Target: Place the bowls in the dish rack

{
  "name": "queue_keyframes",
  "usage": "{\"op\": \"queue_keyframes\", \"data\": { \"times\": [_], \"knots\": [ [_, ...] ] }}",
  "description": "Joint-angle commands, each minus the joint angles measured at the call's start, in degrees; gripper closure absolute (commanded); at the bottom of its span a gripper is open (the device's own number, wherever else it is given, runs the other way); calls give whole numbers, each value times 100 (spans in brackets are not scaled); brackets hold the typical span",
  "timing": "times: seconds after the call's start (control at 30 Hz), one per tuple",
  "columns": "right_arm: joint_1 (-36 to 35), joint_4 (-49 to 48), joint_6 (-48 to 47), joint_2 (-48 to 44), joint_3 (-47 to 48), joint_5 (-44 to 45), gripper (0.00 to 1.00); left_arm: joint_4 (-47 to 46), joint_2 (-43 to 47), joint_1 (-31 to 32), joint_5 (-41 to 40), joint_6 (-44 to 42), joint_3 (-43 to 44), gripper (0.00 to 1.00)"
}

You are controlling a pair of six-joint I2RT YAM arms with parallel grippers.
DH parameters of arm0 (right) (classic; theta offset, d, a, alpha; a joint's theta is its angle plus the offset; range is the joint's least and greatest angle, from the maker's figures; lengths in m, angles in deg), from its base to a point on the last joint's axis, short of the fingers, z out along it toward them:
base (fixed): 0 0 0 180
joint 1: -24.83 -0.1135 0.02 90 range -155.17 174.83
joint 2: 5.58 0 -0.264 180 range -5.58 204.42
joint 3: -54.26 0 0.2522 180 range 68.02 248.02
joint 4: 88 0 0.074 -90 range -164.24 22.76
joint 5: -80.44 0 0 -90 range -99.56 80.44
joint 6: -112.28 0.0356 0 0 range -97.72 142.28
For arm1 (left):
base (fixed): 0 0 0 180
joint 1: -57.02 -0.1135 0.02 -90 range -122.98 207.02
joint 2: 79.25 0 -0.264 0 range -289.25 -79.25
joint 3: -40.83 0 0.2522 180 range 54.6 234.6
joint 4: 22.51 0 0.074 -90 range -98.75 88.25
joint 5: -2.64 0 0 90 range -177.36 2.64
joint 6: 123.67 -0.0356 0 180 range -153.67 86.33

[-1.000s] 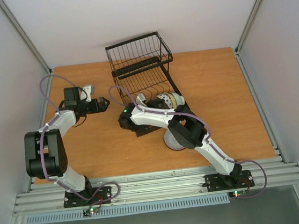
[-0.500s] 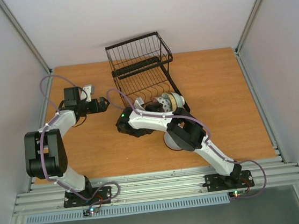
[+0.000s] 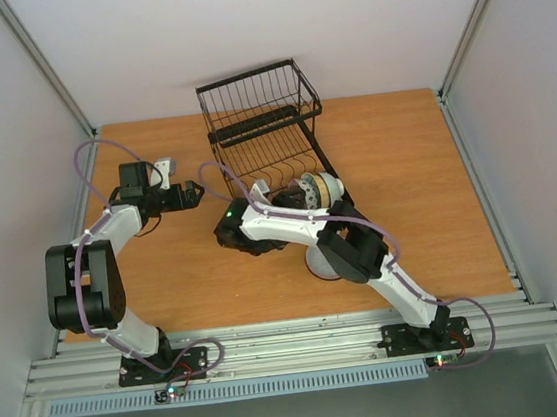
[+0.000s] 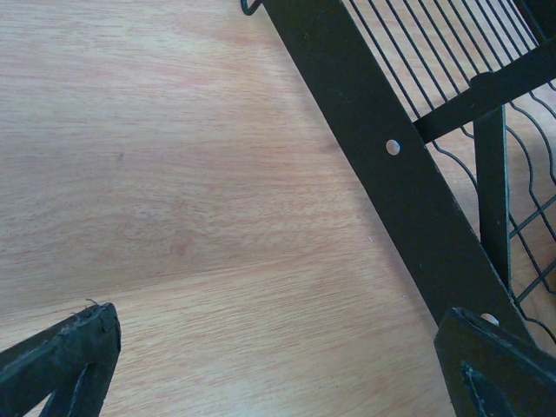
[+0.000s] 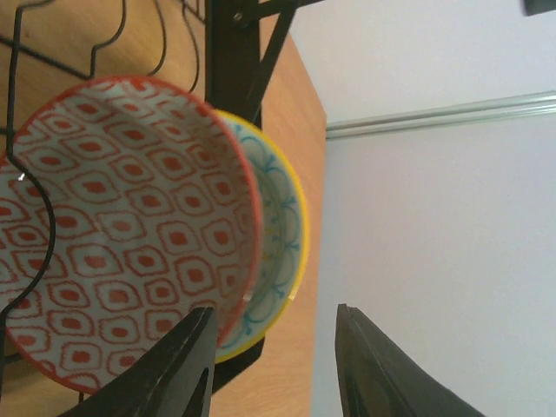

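Note:
The black wire dish rack (image 3: 260, 120) stands at the back middle of the table. Two bowls (image 3: 313, 189) stand on edge in its near slots. In the right wrist view they are a red-patterned bowl (image 5: 122, 226) and, behind it, a yellow-rimmed bowl (image 5: 282, 234) with blue lines. My right gripper (image 5: 274, 352) is open and empty, just back from their rims; it sits at the rack's near left corner (image 3: 233, 236). Another pale bowl (image 3: 317, 262) lies on the table, partly under my right arm. My left gripper (image 3: 196, 191) is open and empty over bare wood (image 4: 278, 365), left of the rack's base bar (image 4: 391, 156).
The wooden table (image 3: 428, 191) is walled by white panels at the back and sides. The rack's taller basket section (image 3: 256, 95) is at the far end. My right arm stretches across the rack's near end and over the loose bowl.
My right gripper has drawn back a little toward the near left, away from the bowls in the rack. My left arm has hardly moved.

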Motion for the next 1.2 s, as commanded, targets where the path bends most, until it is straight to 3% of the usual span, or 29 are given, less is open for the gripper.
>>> {"op": "queue_keyframes", "data": {
  "times": [0.0,0.2,0.6,0.9,1.17],
  "knots": [
    [-196,1154,308,-927,96,12,61,-194,66,25,70,-11,98,1],
    [-278,1052,572,-2332,-349,-714,60,-209,134,24,77,-7,64,1],
    [251,-1698,-640,-5717,-3289,-3792,62,-225,122,31,157,29,62,1],
    [1060,-3164,-1009,-5910,-4737,-5480,64,-192,167,25,143,25,54,1],
    [1479,-3788,-1154,-5555,-5153,-5860,67,-188,157,20,116,11,53,1]
  ]
}}
